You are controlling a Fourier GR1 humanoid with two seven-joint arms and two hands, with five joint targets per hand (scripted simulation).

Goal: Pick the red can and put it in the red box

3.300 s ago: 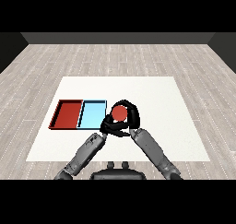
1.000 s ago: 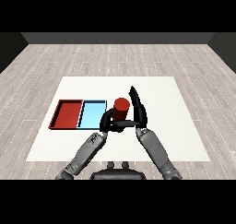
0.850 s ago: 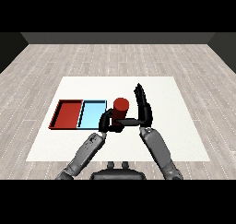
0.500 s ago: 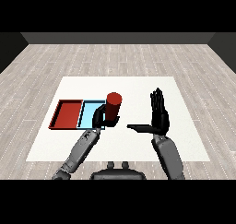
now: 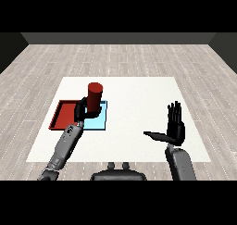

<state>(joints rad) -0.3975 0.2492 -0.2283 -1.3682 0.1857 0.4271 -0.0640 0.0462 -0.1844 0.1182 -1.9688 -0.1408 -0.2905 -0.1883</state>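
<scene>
Head view: left hand curled round upright red can, right hand spread

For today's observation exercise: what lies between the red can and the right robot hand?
Only bare white table separates the red can from the open right robot hand, seen in the head view.

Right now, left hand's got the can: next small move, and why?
Probably carry it further left. The left hand curls round the red can, which appears over the light blue tray, not yet the red tray. Right hand is open, clear.
</scene>
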